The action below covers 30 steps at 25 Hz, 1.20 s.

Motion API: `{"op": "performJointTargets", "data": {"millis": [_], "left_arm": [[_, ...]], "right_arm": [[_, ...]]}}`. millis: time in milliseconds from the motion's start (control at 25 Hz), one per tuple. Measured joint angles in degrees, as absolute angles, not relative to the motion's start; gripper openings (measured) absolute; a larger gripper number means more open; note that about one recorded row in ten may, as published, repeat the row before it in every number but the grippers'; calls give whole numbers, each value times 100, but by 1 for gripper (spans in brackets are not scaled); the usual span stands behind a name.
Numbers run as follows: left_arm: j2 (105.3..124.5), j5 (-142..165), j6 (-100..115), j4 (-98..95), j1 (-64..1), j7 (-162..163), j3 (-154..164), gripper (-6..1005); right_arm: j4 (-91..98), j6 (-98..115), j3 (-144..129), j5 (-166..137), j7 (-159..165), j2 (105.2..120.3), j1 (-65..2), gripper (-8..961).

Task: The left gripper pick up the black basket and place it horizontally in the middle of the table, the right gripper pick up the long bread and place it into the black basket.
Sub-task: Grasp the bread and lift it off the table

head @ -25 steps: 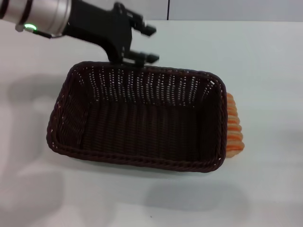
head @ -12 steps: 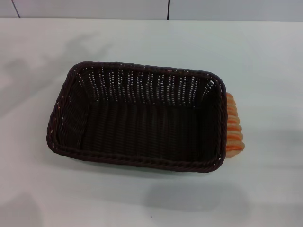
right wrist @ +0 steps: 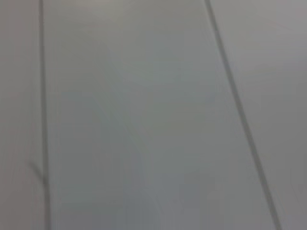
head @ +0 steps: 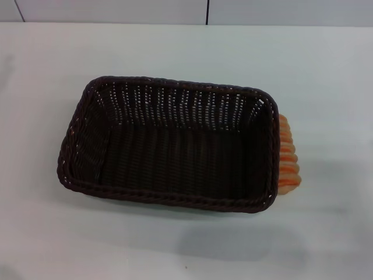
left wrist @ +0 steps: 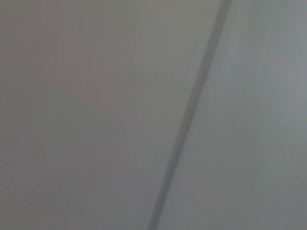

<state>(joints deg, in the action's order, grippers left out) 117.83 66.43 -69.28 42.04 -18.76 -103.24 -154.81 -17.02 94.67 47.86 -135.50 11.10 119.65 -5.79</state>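
Neither gripper appears in any view, so their grip state cannot be told. One dark brown-black woven wicker basket point(head: 169, 146) sits mid-table on the white smooth tabletop point(head: 326, 70), one ridged tan long bread point(head: 287, 155) touching its right outer side.

We see the head view evenly and softly lit from above, without glare on the white table point(head: 326, 70). A faint, blurred shadow lies on the table in front of the black basket point(head: 169, 143), whose dark inside shows little detail. Both wrist views are dim, grey and soft, showing only flat panels crossed by dark seams.
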Motion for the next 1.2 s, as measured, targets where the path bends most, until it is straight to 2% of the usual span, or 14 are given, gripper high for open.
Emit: {"op": "performJointTargets", "data": {"millis": [240, 400, 600, 1200], "left_arm": [[11765, 6667, -6619, 3825, -1501, -10571, -15682, 602], [11729, 6667, -6591, 3850, -1349, -10541, -15656, 603], [11704, 6673, -6583, 3875, -1287, -10538, -15646, 603], [11645, 6824, -6448, 3892, -1308, -10539, -15618, 603]], "right_arm": [[-1830, 9038, 4076, -13614, 1502, 11891, -595, 611], [-1793, 8565, 3630, -13685, 2081, 11786, -724, 627], [-1478, 8422, 3464, -13701, 2155, 11900, -901, 707], [-1876, 7453, 2929, -13711, 2260, 11907, -975, 702]]}}
